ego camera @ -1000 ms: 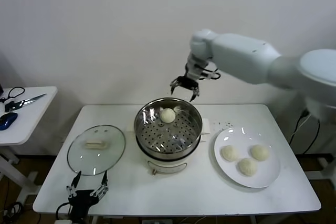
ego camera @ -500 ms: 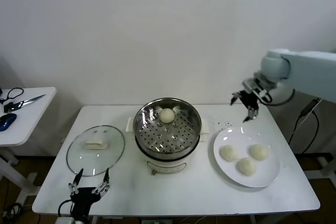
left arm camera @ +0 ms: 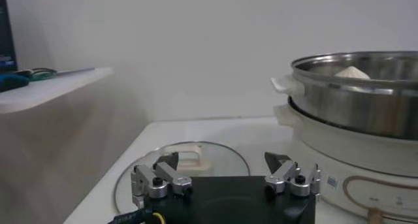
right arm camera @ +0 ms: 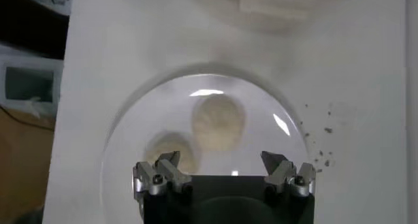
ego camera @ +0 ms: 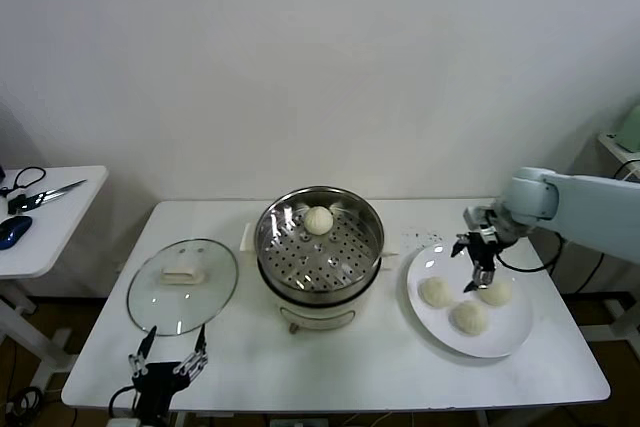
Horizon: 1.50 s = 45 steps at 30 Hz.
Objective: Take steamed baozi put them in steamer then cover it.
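Note:
The steamer point(ego camera: 320, 252) stands mid-table with one baozi point(ego camera: 319, 219) on its perforated tray. Three more baozi point(ego camera: 436, 292) point(ego camera: 493, 291) point(ego camera: 470, 317) lie on a white plate point(ego camera: 512, 335) to its right. My right gripper point(ego camera: 470, 272) hangs open and empty just above the plate, over the gap between the two far buns. In the right wrist view its open gripper point(right arm camera: 221, 159) frames a baozi point(right arm camera: 218, 121), with another baozi point(right arm camera: 163, 150) beside it. The glass cover point(ego camera: 183, 285) lies flat left of the steamer. My left gripper point(ego camera: 168, 362) rests open at the table's front edge, near the cover point(left arm camera: 189, 157).
A small side table point(ego camera: 40, 217) at the far left holds scissors and a dark object. In the left wrist view the steamer point(left arm camera: 353, 108) rises on one side of the open left gripper point(left arm camera: 223, 163). A white wall stands behind the table.
My right arm swung from above the steamer's far rim to the right and down over the plate, still open and empty. The left gripper has barely moved.

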Available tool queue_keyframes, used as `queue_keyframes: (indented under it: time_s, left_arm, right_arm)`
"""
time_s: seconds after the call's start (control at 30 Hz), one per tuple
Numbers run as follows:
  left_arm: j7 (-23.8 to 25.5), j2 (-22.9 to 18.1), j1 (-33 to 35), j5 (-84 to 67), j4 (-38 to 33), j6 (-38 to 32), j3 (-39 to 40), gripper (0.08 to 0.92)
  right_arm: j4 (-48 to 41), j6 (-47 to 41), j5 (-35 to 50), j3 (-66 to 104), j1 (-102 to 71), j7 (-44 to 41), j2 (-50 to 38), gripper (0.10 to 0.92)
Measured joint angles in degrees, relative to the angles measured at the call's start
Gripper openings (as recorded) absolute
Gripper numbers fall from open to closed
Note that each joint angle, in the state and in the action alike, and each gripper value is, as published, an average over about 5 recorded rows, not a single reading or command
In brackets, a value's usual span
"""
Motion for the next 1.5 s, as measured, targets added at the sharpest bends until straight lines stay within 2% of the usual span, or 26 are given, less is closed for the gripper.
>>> queue_keyframes:
  time_s: [0.47,0.8,1.0,1.27,1.5]
  left_arm:
    - [-0.13,-0.34,0.4,-0.09,0.03,-0.31,-0.38,0.823]
    - [-0.19,-0.27,0.19,-0.1,-0.02,-0.38,-0.47,0.823]
    - [-0.21,-0.32,0.33,0.14,-0.19,-0.3,-0.19,0.823]
    - [-0.23,-0.15,0.58,0.42,-0.62,-0.07,-0.2,0.823]
    - [-0.23,0.25,0.66,0.51,-0.8,-0.05,-0.14,0.823]
  right_arm:
    - [-6.3,-2.65,-2.87,8.52,-11.36,2.07,4.2,0.814]
    - [-7.65,-3.37,-4.42,10.73,-13.96,2.67,5.22,0.68]
    - [-7.66,-3.09,-5.27,11.18,-13.86,2.36,5.16,0.654]
    - [-6.35,-1.08,-4.27,7.74,-6.64,-0.87,4.77,0.656]
    - [-4.47,0.89,1.44,1.11,8.09,-5.72,6.71,0.661]
